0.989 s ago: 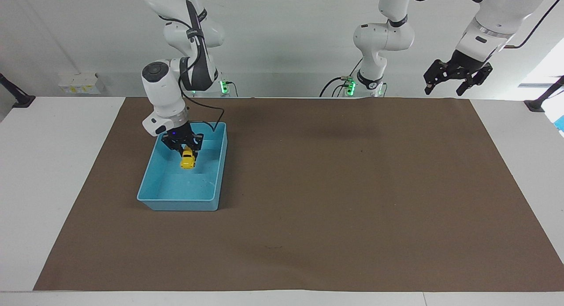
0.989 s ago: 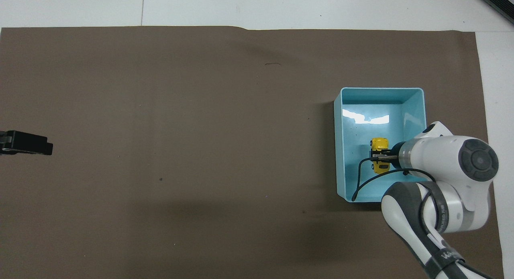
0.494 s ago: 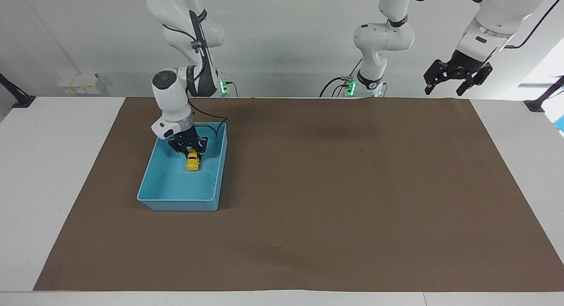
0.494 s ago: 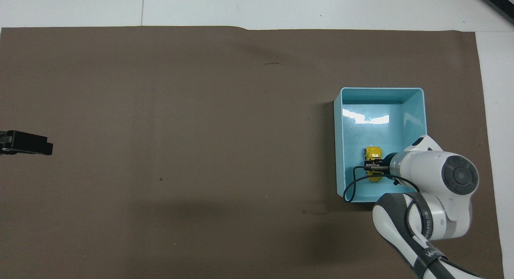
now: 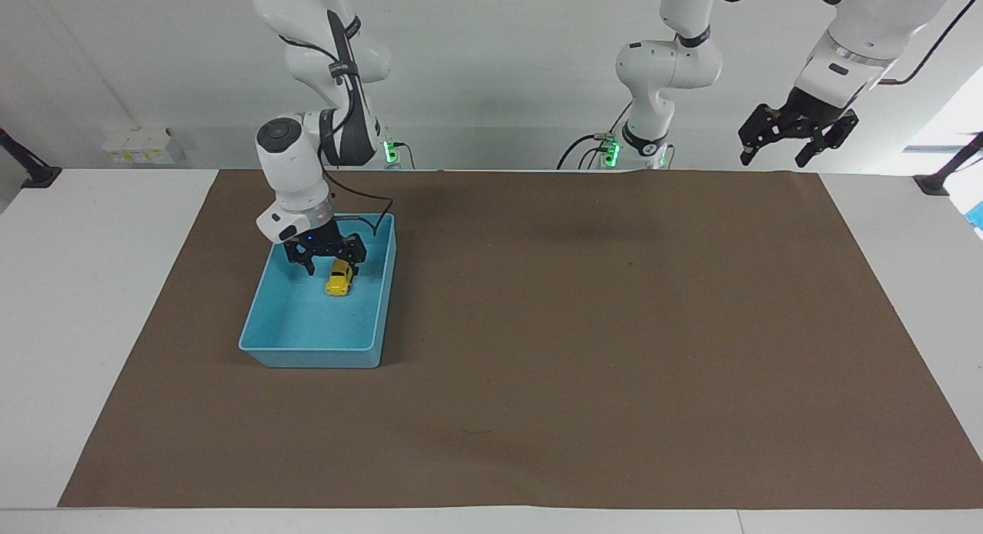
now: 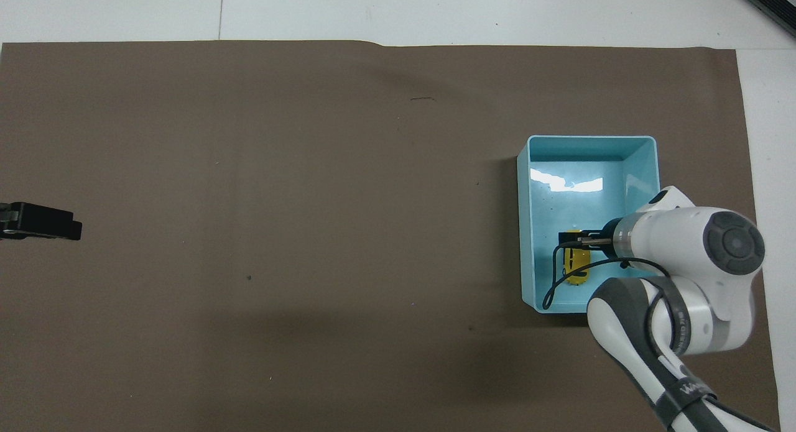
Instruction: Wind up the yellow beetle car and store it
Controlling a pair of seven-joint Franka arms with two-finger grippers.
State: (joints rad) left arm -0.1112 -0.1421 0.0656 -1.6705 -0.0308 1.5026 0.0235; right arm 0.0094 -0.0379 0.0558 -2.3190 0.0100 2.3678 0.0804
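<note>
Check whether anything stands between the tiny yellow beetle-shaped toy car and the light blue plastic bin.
Nothing does: the yellow beetle car already lies inside the light blue bin, with the open right gripper just above it.

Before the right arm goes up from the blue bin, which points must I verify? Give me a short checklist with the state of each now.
1. Small yellow beetle toy car lies on the floor of the light blue plastic bin: ok.
2. Right claw open, fingers spread beside the car: ok.
3. Fingers fully free of the car: cannot tell.
4. Left claw waits, raised, at the left arm's end of the brown mat: ok.
5. Car wound up: cannot tell.
</note>
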